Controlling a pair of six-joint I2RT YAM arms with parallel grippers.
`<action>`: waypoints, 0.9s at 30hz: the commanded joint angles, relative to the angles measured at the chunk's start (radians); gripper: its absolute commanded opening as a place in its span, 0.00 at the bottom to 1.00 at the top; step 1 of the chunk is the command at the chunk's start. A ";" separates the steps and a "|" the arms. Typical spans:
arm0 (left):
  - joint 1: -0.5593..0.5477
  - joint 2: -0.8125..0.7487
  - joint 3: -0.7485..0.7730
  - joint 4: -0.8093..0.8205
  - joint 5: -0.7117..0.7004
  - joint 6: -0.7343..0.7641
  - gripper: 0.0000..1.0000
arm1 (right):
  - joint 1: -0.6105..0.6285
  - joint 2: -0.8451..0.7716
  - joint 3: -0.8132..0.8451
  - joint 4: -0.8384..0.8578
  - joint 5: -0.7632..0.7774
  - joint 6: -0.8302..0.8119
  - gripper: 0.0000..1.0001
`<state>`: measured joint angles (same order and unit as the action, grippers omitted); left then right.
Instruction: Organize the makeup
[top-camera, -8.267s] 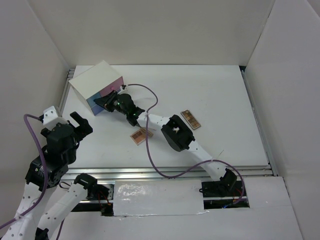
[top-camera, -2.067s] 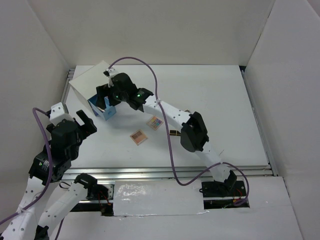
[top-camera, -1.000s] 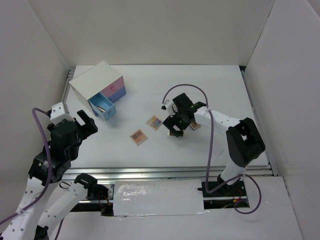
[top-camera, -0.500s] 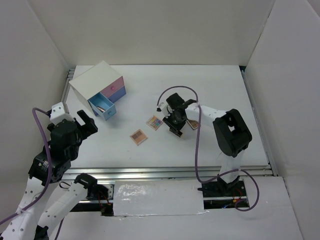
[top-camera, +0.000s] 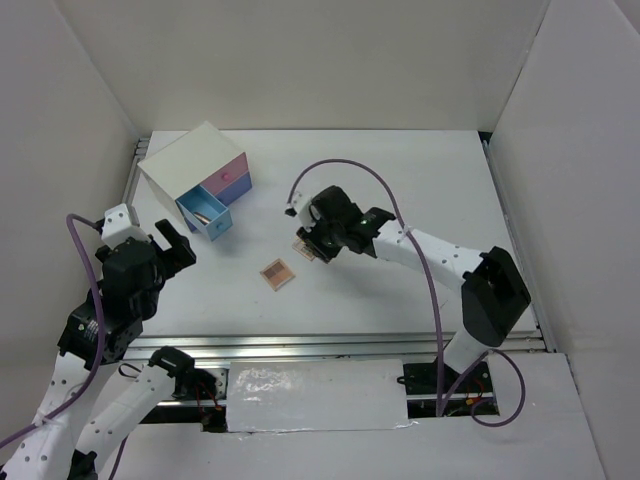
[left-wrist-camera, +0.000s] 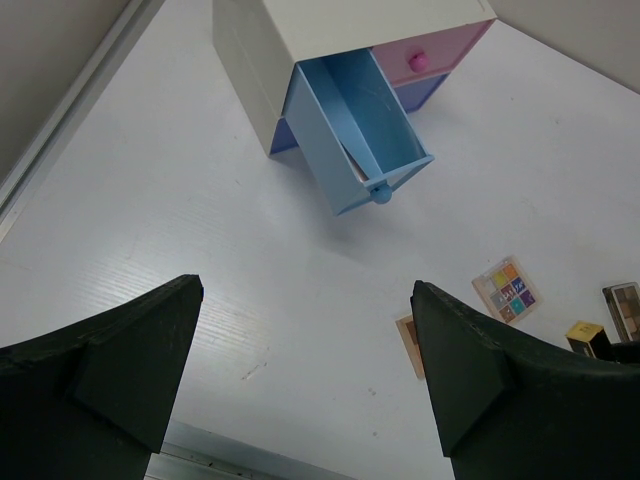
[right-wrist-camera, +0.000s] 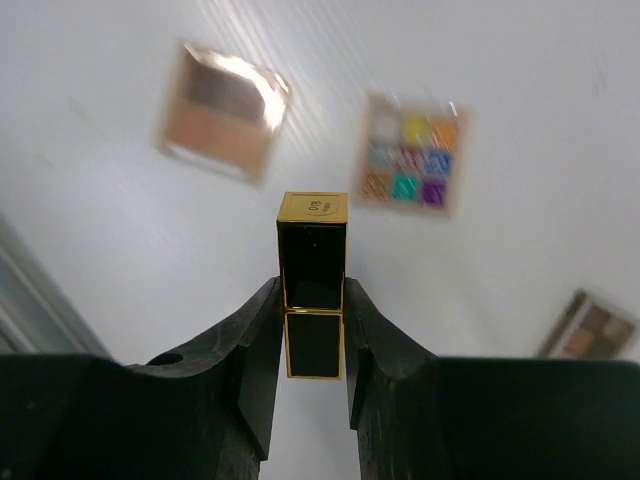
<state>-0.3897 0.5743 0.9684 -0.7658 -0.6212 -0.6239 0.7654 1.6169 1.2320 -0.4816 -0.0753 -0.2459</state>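
Note:
My right gripper (top-camera: 314, 241) is shut on a black-gold lipstick tube (right-wrist-camera: 313, 280), held above the table between the fingertips (right-wrist-camera: 250, 330). Below it lie a colourful square eyeshadow palette (right-wrist-camera: 412, 155) and a rose square palette (right-wrist-camera: 222, 112); the rose one also shows in the top view (top-camera: 277, 272). A long palette (right-wrist-camera: 588, 328) lies at the lower right of the right wrist view. My left gripper (top-camera: 172, 243) is open and empty, left of the palettes. In its wrist view (left-wrist-camera: 305, 370) the colourful palette (left-wrist-camera: 510, 290) shows, with the rose palette half behind one finger (left-wrist-camera: 500, 380).
The white box (top-camera: 190, 160) with pink and blue drawers stands at the back left. Its blue drawer (top-camera: 205, 215) is pulled out toward the table's middle, with something pale lying inside (left-wrist-camera: 352, 165). White walls close in the table on three sides.
My right gripper has moved left from beside the long palette to above the colourful square palette, carrying the lipstick. Earlier it was at the blue drawer. The left arm has barely moved.

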 joint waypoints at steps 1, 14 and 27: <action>-0.005 0.004 0.006 0.036 -0.009 0.021 0.99 | 0.129 -0.017 0.138 0.182 -0.020 0.170 0.18; -0.006 0.001 0.007 0.017 -0.055 -0.002 0.99 | 0.230 0.500 0.707 0.558 0.192 0.453 0.21; -0.006 -0.002 0.007 0.025 -0.038 0.009 1.00 | 0.229 0.647 0.853 0.666 0.239 0.392 0.85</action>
<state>-0.3897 0.5743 0.9684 -0.7708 -0.6548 -0.6312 0.9920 2.3123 2.0377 0.0582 0.1448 0.1608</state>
